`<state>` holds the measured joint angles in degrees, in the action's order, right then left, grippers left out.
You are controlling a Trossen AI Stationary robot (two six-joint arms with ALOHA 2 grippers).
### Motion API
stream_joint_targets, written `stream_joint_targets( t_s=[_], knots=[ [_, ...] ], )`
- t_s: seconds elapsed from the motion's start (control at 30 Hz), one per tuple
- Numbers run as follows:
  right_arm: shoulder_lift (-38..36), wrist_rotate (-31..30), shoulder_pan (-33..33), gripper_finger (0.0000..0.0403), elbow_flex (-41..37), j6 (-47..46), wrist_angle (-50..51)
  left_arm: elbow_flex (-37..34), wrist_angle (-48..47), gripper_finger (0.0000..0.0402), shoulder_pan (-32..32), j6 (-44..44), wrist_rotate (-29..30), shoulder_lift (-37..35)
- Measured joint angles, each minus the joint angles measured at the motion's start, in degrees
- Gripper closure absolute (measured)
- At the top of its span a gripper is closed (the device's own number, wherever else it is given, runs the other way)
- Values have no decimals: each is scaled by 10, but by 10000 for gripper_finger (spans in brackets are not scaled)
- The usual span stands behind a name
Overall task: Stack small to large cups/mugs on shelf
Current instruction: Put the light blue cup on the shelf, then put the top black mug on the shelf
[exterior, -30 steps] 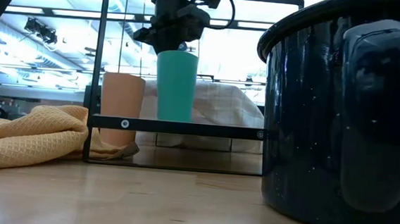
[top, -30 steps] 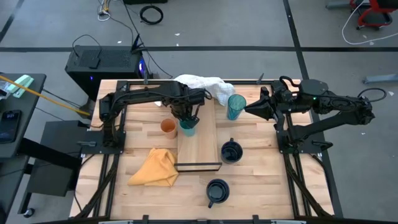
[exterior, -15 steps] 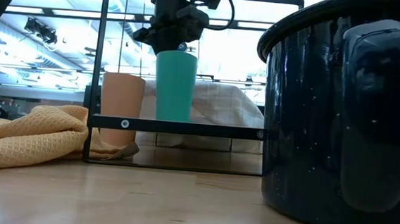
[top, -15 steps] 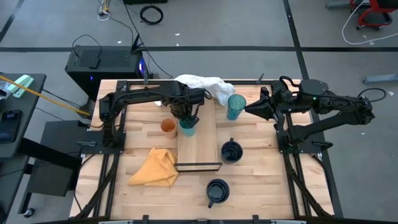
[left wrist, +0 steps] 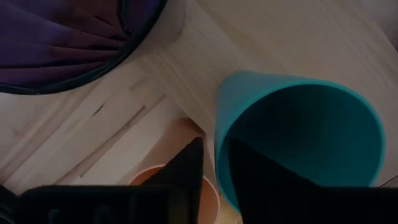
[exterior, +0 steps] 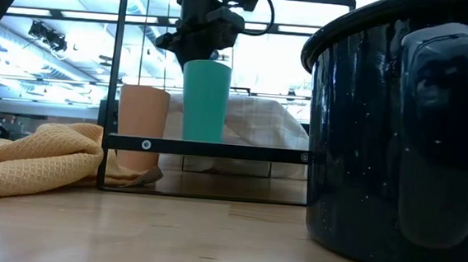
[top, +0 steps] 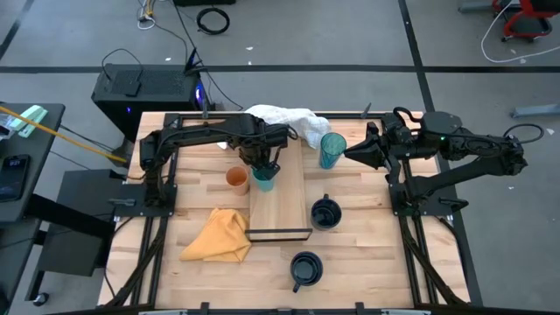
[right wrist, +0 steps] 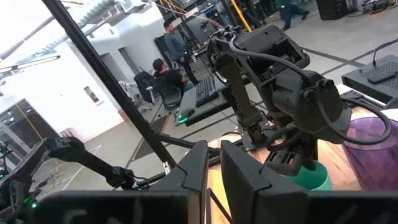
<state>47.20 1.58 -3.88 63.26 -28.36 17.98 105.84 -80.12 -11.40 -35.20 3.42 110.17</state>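
A short teal cup (top: 263, 180) (exterior: 205, 100) stands upright on its base at the far left part of the shelf (top: 284, 210). My left gripper (top: 263, 170) (left wrist: 214, 149) points down over it, open. One finger (left wrist: 249, 177) is inside the cup and the other (left wrist: 186, 168) outside its rim. An orange cup (top: 236, 178) stands on the table just left of the shelf. A teal tumbler (top: 332, 149) stands right of the shelf, and a purple tumbler (left wrist: 62, 37) shows in the left wrist view. My right gripper (right wrist: 212, 152) hangs level above the table's right side, narrowly open and holding nothing. My left gripper straddles the teal cup's rim (left wrist: 219, 146) from above, on the side facing the orange cup. The outer finger stands a little apart from the wall. Whether the inner finger touches the wall, I cannot tell. The cup stands upright on the shelf.
Two navy mugs sit near the shelf's near end, one beside it (top: 325, 213) and one in front (top: 305, 269). A yellow cloth (top: 219, 236) lies at the near left, a white cloth (top: 284, 118) at the far edge. Much of the shelf's near half is bare board.
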Motion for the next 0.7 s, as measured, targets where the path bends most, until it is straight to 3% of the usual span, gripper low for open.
stream_joint_targets(
  t_s=[0.7],
  knots=[
    [0, 0, 0, 351, 0, -2, 0, 0, -6, 170, -1, 11, -14, -3]
  ],
)
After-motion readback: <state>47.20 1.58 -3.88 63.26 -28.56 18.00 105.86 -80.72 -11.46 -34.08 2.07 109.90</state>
